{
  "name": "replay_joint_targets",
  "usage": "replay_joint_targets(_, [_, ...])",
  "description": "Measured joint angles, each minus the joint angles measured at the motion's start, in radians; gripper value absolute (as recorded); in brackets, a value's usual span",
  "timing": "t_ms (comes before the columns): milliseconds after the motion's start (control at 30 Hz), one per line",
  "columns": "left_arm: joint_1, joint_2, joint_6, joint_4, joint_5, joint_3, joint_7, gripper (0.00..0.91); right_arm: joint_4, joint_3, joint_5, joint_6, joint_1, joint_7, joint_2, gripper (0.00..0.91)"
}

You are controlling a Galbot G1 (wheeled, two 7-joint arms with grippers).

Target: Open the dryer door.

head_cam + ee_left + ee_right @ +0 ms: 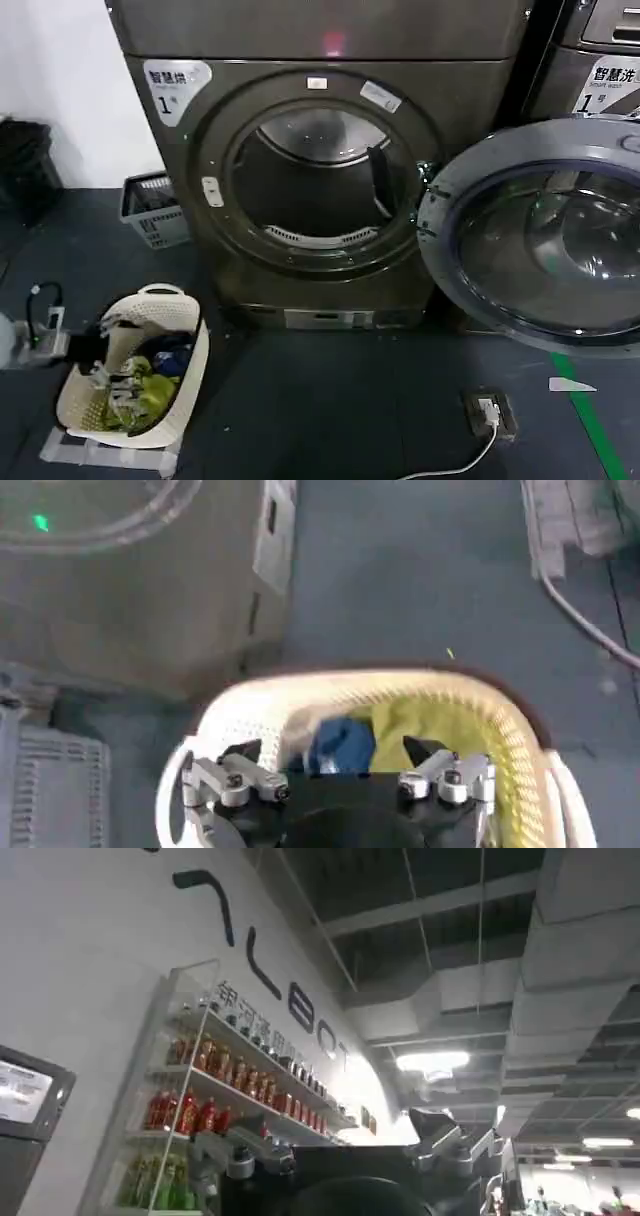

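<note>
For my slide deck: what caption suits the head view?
Dryer door swung fully open to the right, drum exposed; laundry basket of clothes on the floor at left.

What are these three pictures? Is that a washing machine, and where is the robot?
A robot took these with its own cameras. The big picture comes from its head, looking down at a clothes dryer. The dryer door, round with a shiny ring and dark glass, is already swung wide open to the right, so you can see into the drum. On the dark floor to the left sits a white laundry basket with clothes inside, and a grey basket stands next to the dryer.

The other two pictures come from cameras on the robot's wrists. The left gripper hangs over the white basket, its jaws open and holding nothing. The right gripper points up toward the ceiling and a shelf of drink bottles; its jaws look open and empty too.
</note>
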Motion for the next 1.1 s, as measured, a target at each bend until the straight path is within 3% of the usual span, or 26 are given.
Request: replay_joint_targets(1100, [-0.001,0.016,-0.014,0.015,0.031,0.001,0.029,0.907,0.007,0.026,0.002,0.008,-0.022,-0.009,0.001,0.907])
